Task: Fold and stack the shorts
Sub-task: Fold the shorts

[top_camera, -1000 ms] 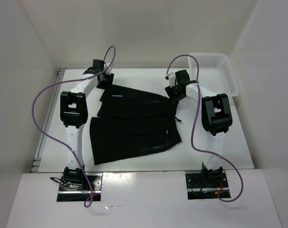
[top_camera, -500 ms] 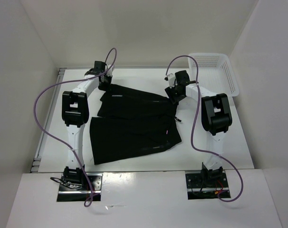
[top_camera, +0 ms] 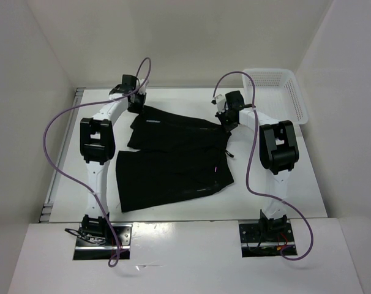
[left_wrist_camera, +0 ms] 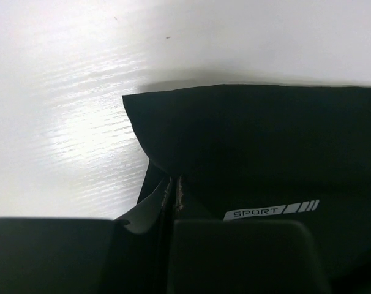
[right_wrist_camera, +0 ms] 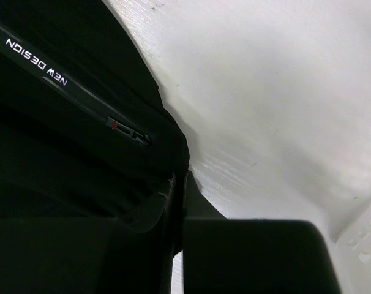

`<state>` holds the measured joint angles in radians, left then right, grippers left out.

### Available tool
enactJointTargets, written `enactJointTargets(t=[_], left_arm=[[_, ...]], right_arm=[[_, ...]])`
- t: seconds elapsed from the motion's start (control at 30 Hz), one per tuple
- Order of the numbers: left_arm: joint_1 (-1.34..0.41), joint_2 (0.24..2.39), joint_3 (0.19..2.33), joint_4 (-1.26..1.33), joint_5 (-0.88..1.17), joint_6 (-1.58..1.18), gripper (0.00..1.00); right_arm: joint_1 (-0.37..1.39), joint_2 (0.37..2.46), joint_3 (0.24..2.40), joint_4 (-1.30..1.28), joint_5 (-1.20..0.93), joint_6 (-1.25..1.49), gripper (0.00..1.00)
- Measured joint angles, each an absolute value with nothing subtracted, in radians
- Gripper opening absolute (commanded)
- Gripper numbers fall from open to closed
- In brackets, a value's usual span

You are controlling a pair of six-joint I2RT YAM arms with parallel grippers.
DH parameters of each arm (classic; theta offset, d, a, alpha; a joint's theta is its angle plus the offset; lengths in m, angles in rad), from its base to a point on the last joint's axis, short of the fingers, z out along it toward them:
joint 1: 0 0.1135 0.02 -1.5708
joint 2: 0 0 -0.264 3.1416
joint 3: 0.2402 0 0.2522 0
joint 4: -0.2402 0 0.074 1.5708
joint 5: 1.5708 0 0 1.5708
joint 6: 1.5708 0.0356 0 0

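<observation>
- Jaws of both 2 grippers clenched on fabric: left gripper [top_camera: 135, 103] pinches the shorts [top_camera: 173, 160] at their 11 o'clock corner, right gripper [top_camera: 226, 120] at their 1 o'clock corner.
- Shorts spread across table [top_camera: 283, 184] centre.
- Basket [top_camera: 299, 101] at 1 o'clock, apart from shorts.

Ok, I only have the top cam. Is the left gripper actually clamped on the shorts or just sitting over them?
Observer: Clamped. The left wrist view shows the left gripper shut on a fold of the shorts.
Operator: And the right?
Observer: The right gripper is shut on the shorts' edge, right where the black fabric meets the table.
Operator: Any print near the left grip?
Observer: Yes, a white SPORT mark lies just beside it.
</observation>
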<state>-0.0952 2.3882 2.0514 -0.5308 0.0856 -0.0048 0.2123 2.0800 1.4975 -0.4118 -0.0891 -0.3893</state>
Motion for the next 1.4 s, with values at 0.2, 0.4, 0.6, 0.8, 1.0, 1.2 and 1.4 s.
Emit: enactJointTargets(t=[0.2, 0.4, 0.6, 0.8, 1.0, 1.2, 1.4], left_arm=[[-0.089, 2.328, 2.089, -0.578, 0.107, -0.005, 0.0], [-0.058, 2.234, 2.13, -0.628, 0.14, -0.005, 0.0], [-0.036, 2.126, 2.099, -0.681, 0.164, -0.005, 0.0], [-0.007, 2.028, 2.019, -0.728, 0.216, -0.004, 0.0], [0.057, 1.85, 1.812, -0.74, 0.302, -0.007, 0.0], [0.067, 1.619, 1.496, -0.772, 0.351, -0.006, 0.0], [0.057, 1.42, 1.262, -0.825, 0.342, -0.004, 0.0]], right_arm=[[0.212, 2.073, 1.509, -0.415, -0.089, -0.416, 0.0], [0.214, 2.02, 1.576, -0.419, -0.091, -0.436, 0.0], [0.245, 1.925, 1.586, -0.422, -0.089, -0.484, 0.0], [0.265, 1.862, 1.581, -0.46, -0.088, -0.523, 0.0], [0.283, 1.709, 1.463, -0.466, -0.132, -0.572, 0.0], [0.353, 1.551, 1.238, -0.492, -0.138, -0.64, 0.0], [0.414, 1.428, 1.103, -0.528, -0.14, -0.706, 0.0]])
